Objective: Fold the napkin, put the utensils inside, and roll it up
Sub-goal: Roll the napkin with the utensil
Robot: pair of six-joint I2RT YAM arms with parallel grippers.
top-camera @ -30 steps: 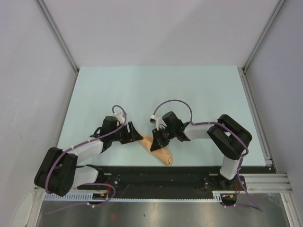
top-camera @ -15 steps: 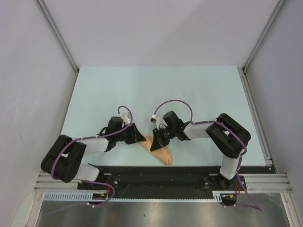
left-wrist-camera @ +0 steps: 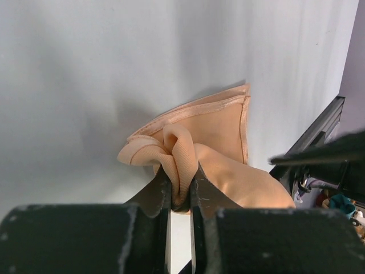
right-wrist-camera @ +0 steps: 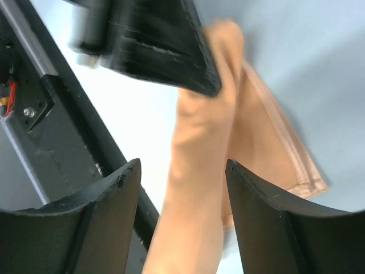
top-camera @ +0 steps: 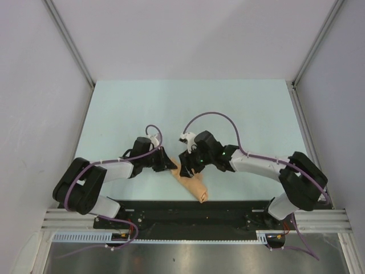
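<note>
Peach napkin (top-camera: 193, 184) bunched in a roll at the table's (top-camera: 228, 114) near edge, left gripper (left-wrist-camera: 181, 194) pinched tight on a fold, right gripper (right-wrist-camera: 181, 171) spread wide, seemingly straddling the roll

Bunched napkin (top-camera: 195, 185) on the table (top-camera: 228, 108).
The left gripper (top-camera: 171, 165) meets the napkin's left tip; the right gripper (top-camera: 185, 166) sits over its far edge.

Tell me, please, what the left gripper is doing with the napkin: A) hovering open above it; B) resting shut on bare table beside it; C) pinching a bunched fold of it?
C: the left wrist view shows the left gripper closed on a bunched fold of the napkin.
</note>
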